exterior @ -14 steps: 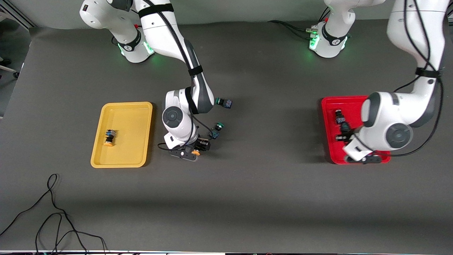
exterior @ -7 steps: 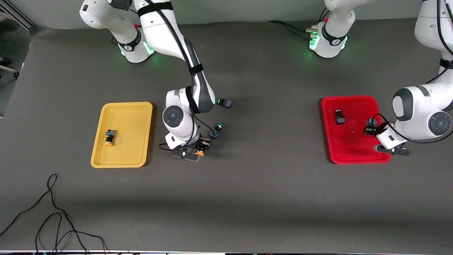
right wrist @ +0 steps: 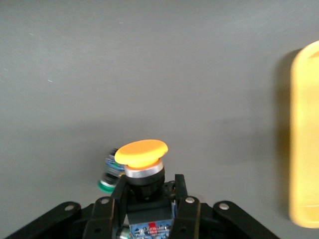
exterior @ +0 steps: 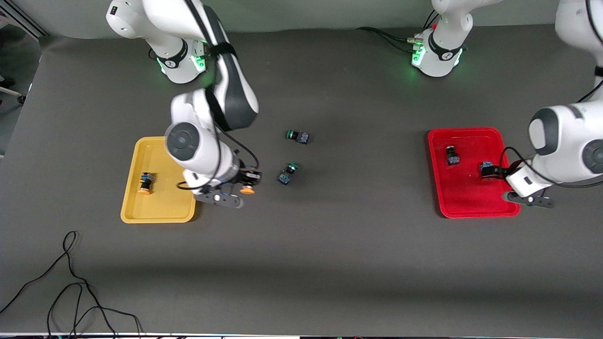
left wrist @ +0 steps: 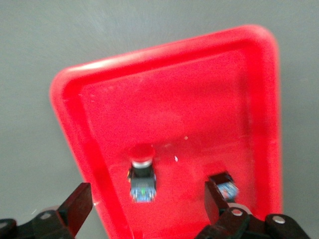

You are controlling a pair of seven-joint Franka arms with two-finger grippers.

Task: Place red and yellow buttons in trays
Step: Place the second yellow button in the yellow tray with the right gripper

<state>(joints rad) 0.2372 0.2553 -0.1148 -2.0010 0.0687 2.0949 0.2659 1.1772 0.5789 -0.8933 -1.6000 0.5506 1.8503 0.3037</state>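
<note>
My right gripper (exterior: 248,182) is shut on a yellow button (exterior: 247,190), held above the table beside the yellow tray (exterior: 162,214). In the right wrist view the orange-yellow cap (right wrist: 142,153) stands up between my gripper's (right wrist: 149,195) closed fingers. A second yellow button (exterior: 145,183) lies in the yellow tray. Two red buttons (exterior: 452,155) (exterior: 487,169) lie in the red tray (exterior: 471,209). My left gripper (exterior: 508,178) is open and empty over that tray's rim at the left arm's end. The left wrist view shows the tray (left wrist: 70,109), one red button (left wrist: 142,172) between the spread fingers of my left gripper (left wrist: 147,204), and the other (left wrist: 225,185) beside one finger.
Two green-capped buttons (exterior: 298,136) (exterior: 286,174) lie on the dark table between the trays; one shows in the right wrist view (right wrist: 107,177). The yellow tray's edge (right wrist: 304,139) also shows there. A black cable (exterior: 70,287) lies near the front edge.
My right gripper has lifted the yellow button off the table and carried it toward the yellow tray. My left gripper has let go of the second red button in the red tray and drawn back.
</note>
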